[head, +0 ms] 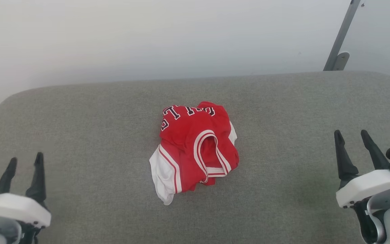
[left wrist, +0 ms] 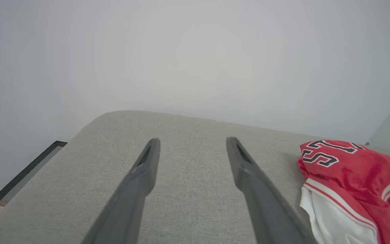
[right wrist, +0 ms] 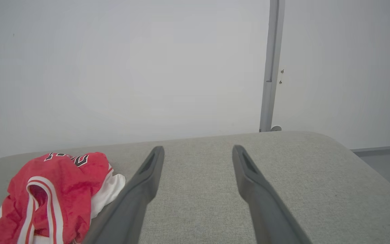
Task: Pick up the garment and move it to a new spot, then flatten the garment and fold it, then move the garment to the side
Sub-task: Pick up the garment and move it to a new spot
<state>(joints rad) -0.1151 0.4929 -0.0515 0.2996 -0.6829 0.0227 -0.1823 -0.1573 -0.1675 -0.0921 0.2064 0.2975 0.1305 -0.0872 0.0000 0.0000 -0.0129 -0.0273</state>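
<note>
**Head view.**
- Item: garment (head: 193,149), red jersey, crumpled in a heap at the middle of the grey padded surface (head: 80,118), touched by nothing.
- Long axis: roughly far to near, leaning toward the robot's left. The black lettering lies at the far end and reads upside down from here; a white sleeve trails at the near-left end. A striped-trim opening faces upward on the near-right part.
- Left gripper (head: 25,157) and right gripper (head: 350,133): low at either side, well apart from the heap, fingers pointing away from the robot.
- Judged a ready stance flanking the garment, with the pick-up not yet begun.
- A grey metal post (head: 342,34) leans at the far right.

**Left wrist view.**
- Left gripper (left wrist: 192,140): jaws spread wide, nothing between them, bare fabric beneath.
- Garment (left wrist: 350,179): at the right edge, lettering farthest, white sleeve nearest.

**Right wrist view.**
- Right gripper (right wrist: 198,147): jaws spread wide, empty.
- Garment (right wrist: 56,189): lower left, just beside the left finger in the picture; actual contact cannot be told.
</note>
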